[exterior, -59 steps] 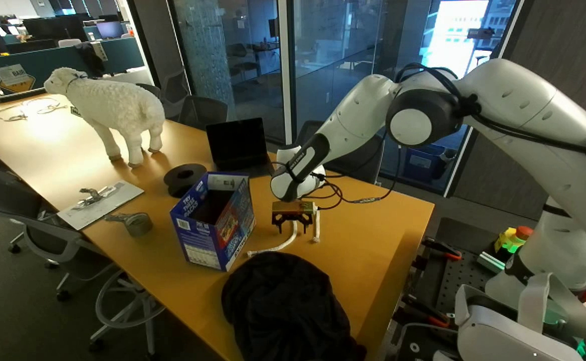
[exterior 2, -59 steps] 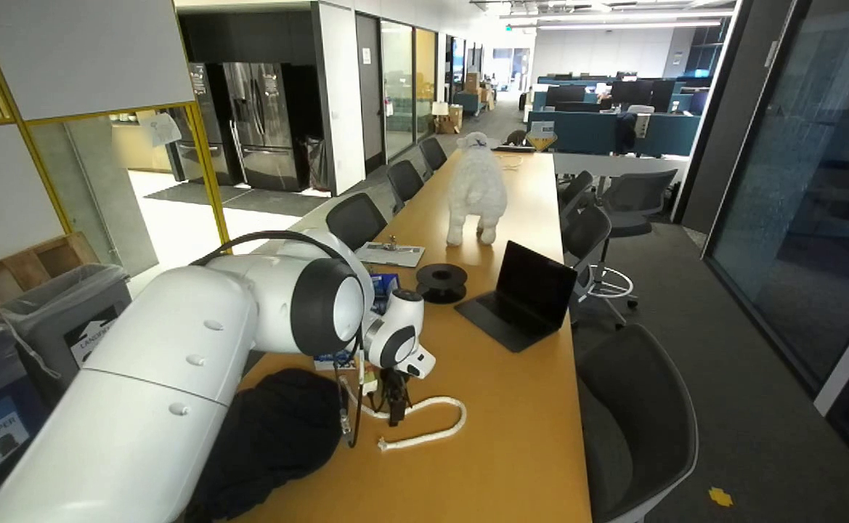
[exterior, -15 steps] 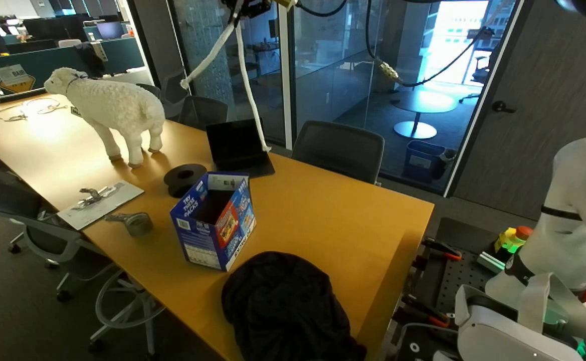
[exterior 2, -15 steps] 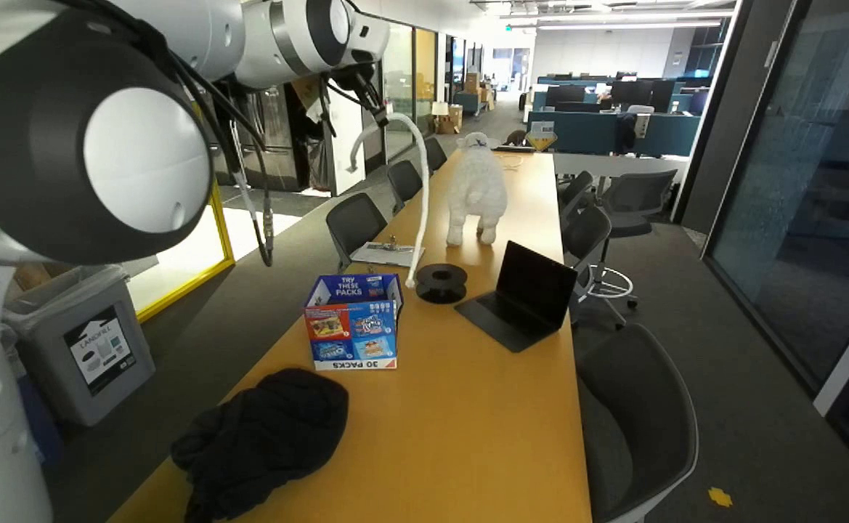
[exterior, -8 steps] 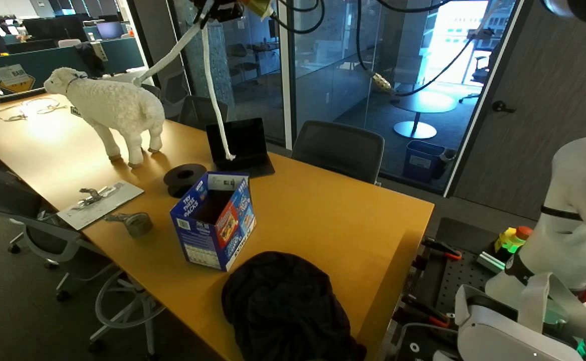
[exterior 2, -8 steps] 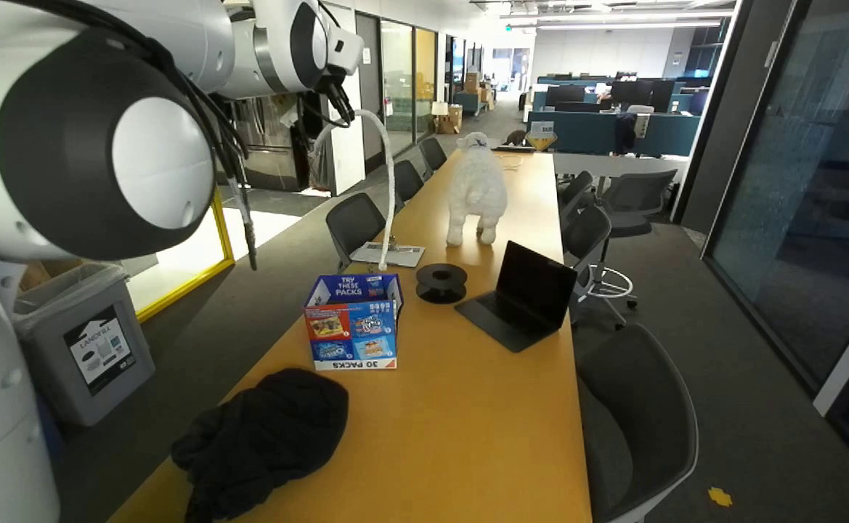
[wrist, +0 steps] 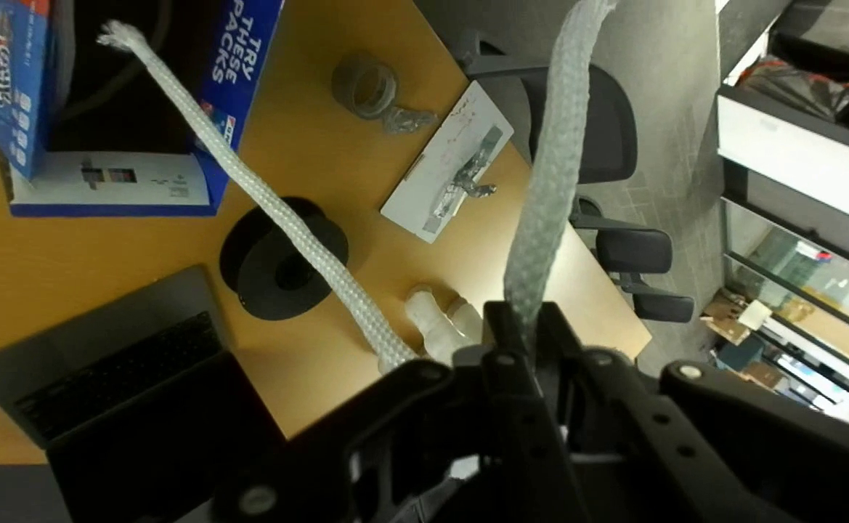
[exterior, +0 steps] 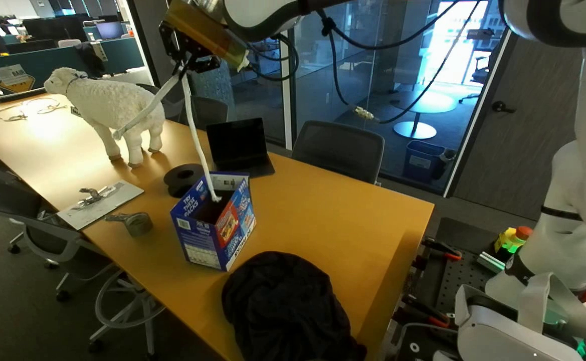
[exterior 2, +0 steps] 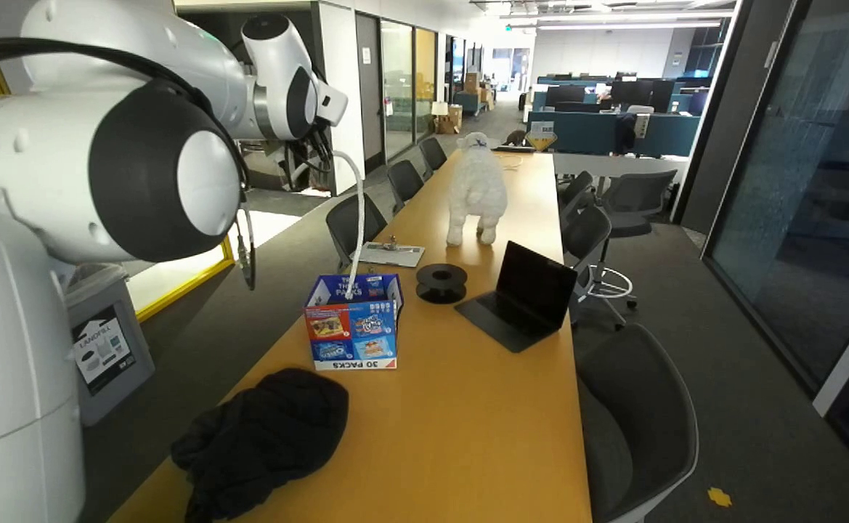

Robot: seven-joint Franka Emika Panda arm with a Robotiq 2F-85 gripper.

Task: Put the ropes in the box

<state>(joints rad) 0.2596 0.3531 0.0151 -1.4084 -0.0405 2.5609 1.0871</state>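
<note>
One white rope hangs from my single gripper, which is clenched on it partway along so that two lengths trail free. In both exterior views, one end shows within the mouth of a lone blue printed box; the other end dangles outside, seen in an exterior view against one white plush sheep. Whether the lower end touches the box's inner wall, I cannot tell, and a faint curve in the shaded interior is too dim for me to name.

I count one each of the rest: a black spool just beside the box, a laptop with its screen raised, a clipboard, a roll of tape and a bundle of black cloth. All rest on one long, wood-toned table, its top catching a bright glare toward the far end.

Three dark chairs line its picture-left side in an exterior view, with others opposite. Through a glass wall I see one round table and one blue bin. A grey bin marked "LANDFILL" stands on the floor. Teal partitions and monitors fill the background; a white headset sits in a lower corner.
</note>
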